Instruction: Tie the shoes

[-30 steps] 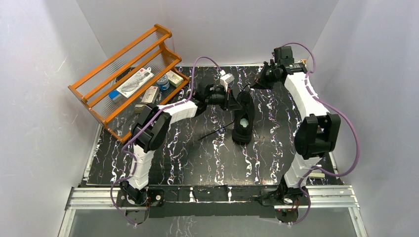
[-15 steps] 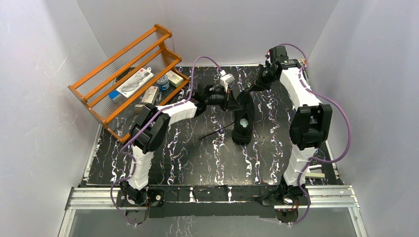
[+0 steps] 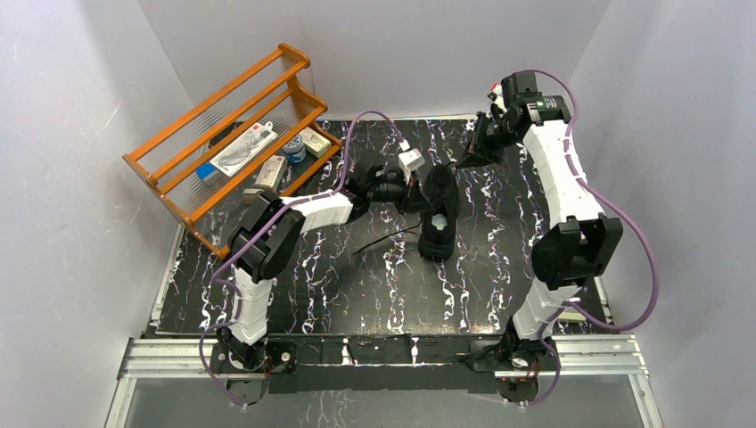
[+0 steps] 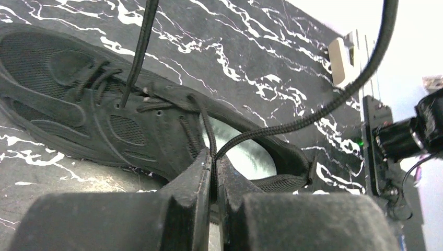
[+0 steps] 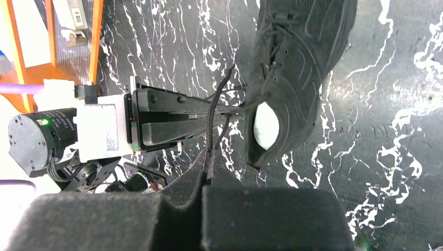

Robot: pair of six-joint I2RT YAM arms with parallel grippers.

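On the table point(image 3: 499, 267): one sneaker point(image 3: 439, 241), two laces point(image 4: 324, 111).

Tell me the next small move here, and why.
Probably carry the right gripper across toward the left gripper so the laces cross. Each gripper is shut on a lace running from the sneaker, and no knot shows yet.

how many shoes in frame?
1. The black sneaker lies centred on the table, toe toward the far edge, laces held by the left gripper and right gripper. No second shoe shows in any view.
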